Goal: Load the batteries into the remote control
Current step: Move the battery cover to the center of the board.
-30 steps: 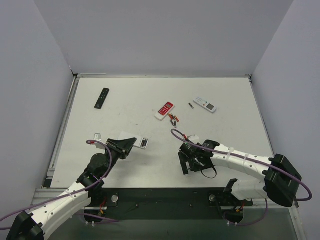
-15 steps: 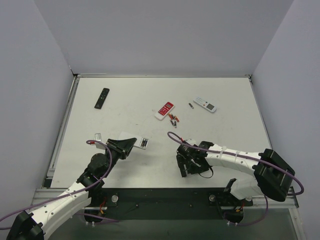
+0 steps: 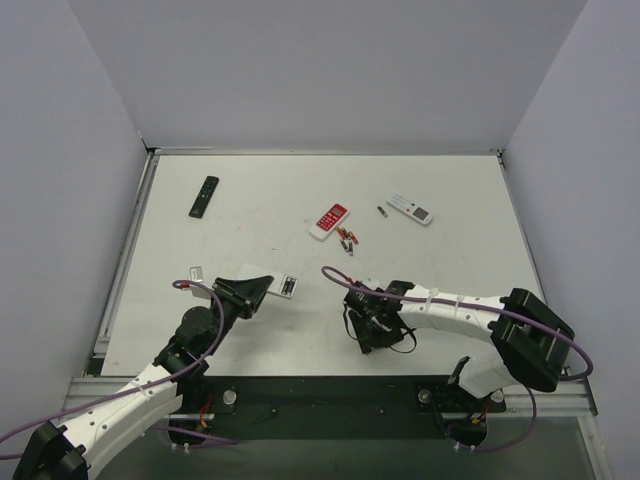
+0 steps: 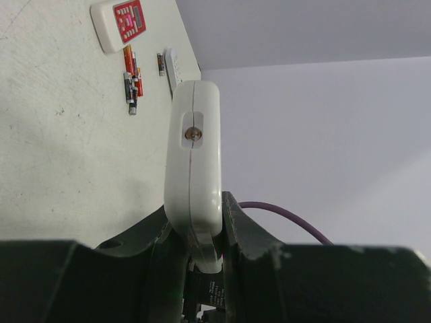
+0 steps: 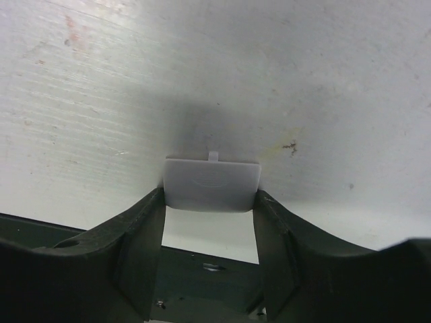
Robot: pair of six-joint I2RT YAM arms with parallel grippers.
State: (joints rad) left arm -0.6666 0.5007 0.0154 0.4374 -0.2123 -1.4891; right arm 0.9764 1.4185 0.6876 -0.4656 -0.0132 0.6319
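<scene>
My left gripper [image 4: 195,219] is shut on the white remote control [image 4: 194,148], held edge-on above the table. From above, the remote control [image 3: 283,286] sticks out to the right of the left gripper [image 3: 250,290], its battery bay uncovered. Near the table's front middle, my right gripper [image 3: 366,328] points down at the surface. Its jaws press both sides of a small white cover [image 5: 212,183] that has a tab on its far edge. The batteries [image 3: 346,238] lie loose in a small cluster at mid-table, and a single one [image 3: 382,211] lies further back.
A red-and-white remote [image 3: 329,220] lies just behind the battery cluster. Another white remote [image 3: 410,208] is at the back right and a slim black remote [image 3: 204,196] at the back left. A small white piece [image 3: 196,273] lies left of the left gripper.
The right arm has swung left along the table's front, and its jaws have closed in onto the white cover. The left arm and the remote have not moved.
</scene>
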